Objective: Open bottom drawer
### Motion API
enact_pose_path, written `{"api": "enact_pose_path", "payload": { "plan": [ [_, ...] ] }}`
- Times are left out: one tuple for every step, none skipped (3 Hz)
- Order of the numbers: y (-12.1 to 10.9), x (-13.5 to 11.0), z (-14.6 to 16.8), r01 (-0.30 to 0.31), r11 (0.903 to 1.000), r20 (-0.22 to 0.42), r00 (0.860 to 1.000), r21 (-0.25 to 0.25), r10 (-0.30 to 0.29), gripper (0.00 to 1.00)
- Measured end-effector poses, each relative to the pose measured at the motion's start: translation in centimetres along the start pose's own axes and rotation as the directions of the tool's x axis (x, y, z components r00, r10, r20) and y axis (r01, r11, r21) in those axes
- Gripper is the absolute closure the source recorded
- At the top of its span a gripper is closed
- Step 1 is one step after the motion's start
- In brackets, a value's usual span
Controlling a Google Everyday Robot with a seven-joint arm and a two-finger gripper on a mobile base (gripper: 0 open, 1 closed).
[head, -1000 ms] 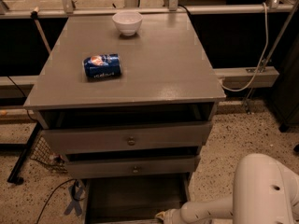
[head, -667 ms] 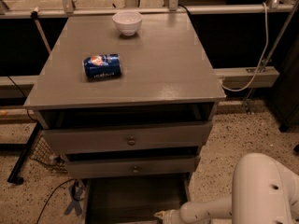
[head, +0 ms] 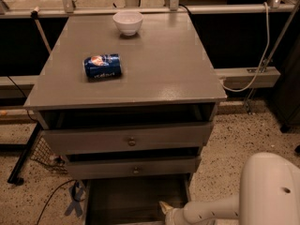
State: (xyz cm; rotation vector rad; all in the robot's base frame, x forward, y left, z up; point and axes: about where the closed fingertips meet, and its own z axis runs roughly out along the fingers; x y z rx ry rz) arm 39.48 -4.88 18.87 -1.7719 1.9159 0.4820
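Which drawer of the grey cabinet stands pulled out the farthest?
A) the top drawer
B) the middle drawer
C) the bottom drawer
C: the bottom drawer shows its inside floor in front of the other two fronts; the gripper is at its right side, low in the view.

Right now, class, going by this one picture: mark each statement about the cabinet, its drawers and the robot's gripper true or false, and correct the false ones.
1. The blue can lies on its side on the cabinet top. True.
2. The white bowl sits at the front edge, nearer the drawers than the can. False: it sits near the back edge, behind the can and apart from it.
3. The bottom drawer stands out further than the top drawer and the middle drawer, so its inside shows. True.
4. The gripper hovers above the cabinet top beside the bowl. False: it is low down, at the right part of the bottom drawer.
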Motion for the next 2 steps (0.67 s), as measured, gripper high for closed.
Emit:
{"api": "enact_pose_path", "payload": {
  "plan": [
    [-1.67, 0.63, -4.09, 0.004, 0.9984, 0.003, 1.0, 0.056, -0.004, 0.0],
    [-1.88, 0.94, -4.61, -0.003, 0.9978, 0.002, 1.0, 0.066, 0.003, 0.0]
  ]
}}
